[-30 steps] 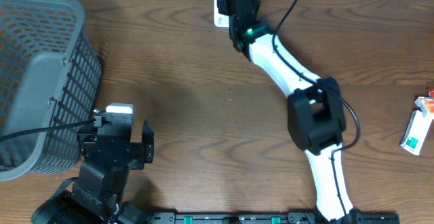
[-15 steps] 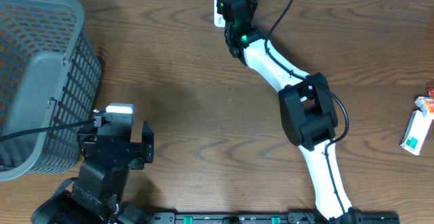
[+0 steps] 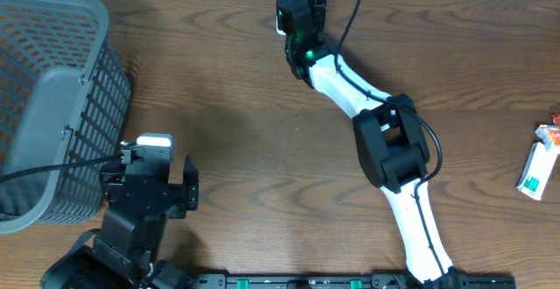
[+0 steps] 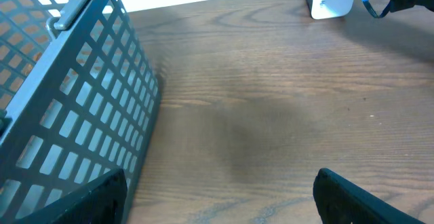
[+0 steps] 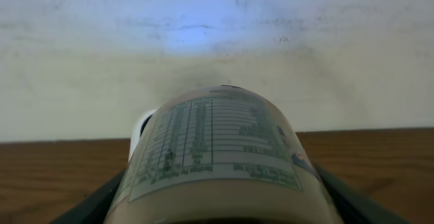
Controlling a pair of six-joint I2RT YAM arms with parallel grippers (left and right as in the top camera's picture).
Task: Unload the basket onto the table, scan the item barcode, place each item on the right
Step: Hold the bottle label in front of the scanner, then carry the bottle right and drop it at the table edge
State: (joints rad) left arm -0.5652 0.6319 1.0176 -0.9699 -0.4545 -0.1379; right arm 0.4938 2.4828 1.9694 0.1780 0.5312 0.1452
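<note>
My right gripper [image 3: 298, 2] reaches to the table's far edge and is shut on the item [image 5: 215, 151], a pale cylindrical container with a green printed label. The label faces up at the right wrist camera. Dark fingers [image 5: 102, 200] flank the container on both sides. A white scanner [image 3: 283, 16] stands right beside the gripper against the wall, and a bluish glow shows on the wall ahead. In the overhead view the gripper hides the item. My left gripper [image 3: 162, 165] rests open at the near left, its fingers [image 4: 352, 195] wide apart over bare wood.
A grey mesh basket [image 3: 52, 105] fills the left side, close to my left gripper. At the far right edge lie a green and white box [image 3: 535, 171] and an orange and white packet [image 3: 549, 134]. The scanner [image 4: 331, 0] shows top right in the left wrist view.
My right arm has come down a little and turned, keeping the item at the scanner. The left arm has not moved.
</note>
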